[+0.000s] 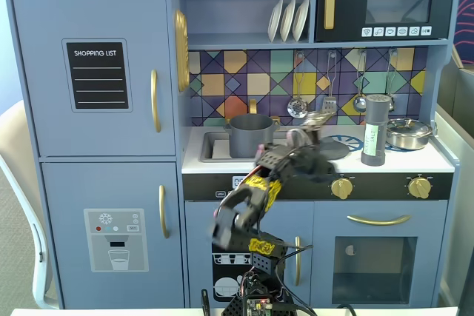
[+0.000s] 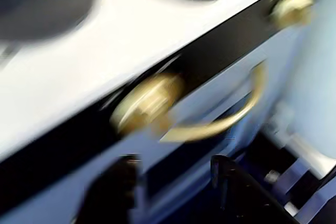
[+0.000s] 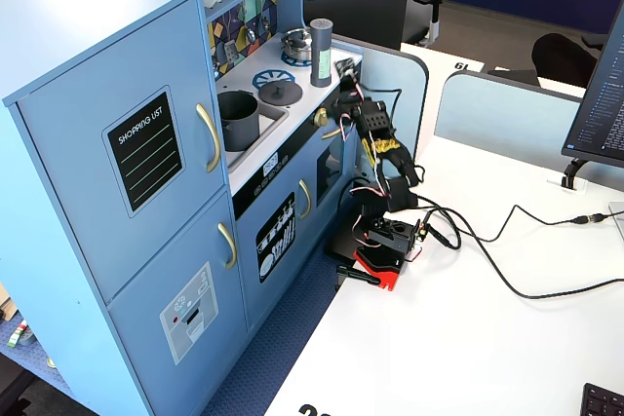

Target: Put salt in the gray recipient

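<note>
the arm is reaching toward the salt grinder (image 1: 375, 129), which is standing upright on the white counter (image 1: 437, 159), right of the gray pot (image 1: 249, 135) sitting in the sink, so the grasp is not yet done. the gripper (image 1: 317, 120) is hovering near the stove knobs; its fingers seem apart and empty in the blurred wrist view. next, i think, it is needing to rise rightward. the toy kitchen is standing beside a white office desk (image 3: 468, 338).

Gripper (image 1: 320, 118) hovers over the counter (image 1: 437, 157), between gray pot (image 1: 250, 135) and salt shaker (image 1: 375, 129).
</note>
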Motion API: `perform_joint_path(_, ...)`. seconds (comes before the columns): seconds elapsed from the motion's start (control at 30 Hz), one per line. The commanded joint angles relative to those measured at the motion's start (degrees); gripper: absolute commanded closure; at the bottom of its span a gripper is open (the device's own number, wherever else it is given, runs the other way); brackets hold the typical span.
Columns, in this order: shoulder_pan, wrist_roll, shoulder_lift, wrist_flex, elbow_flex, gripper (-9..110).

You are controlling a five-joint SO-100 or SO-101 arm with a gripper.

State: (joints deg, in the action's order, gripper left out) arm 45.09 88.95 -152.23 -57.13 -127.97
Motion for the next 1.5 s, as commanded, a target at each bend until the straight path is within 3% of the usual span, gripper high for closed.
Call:
perform_joint_path(0.0,-13.2,1.5,-11.3,-8.6,-4.0,101)
perform_joint_path(0.2,-35.2,-4.3,-20.7,-14.9,-14.0,101)
perform_joint_path(0.4,-43.7,-4.7,-27.3,-16.5,-27.9,101)
perform_joint_path(0.77,-45.2,-3.6,-32.2,-10.4,-47.0,101)
perform_joint_path(0.87,-43.7,3.8,-32.2,-13.7,-50.4,101)
perform_joint_path(1.1,-45.1,-1.6,-32.3,-18.9,-50.5,100)
perform_joint_path(1.47,-44.9,-1.2,-32.3,-18.9,-50.5,96)
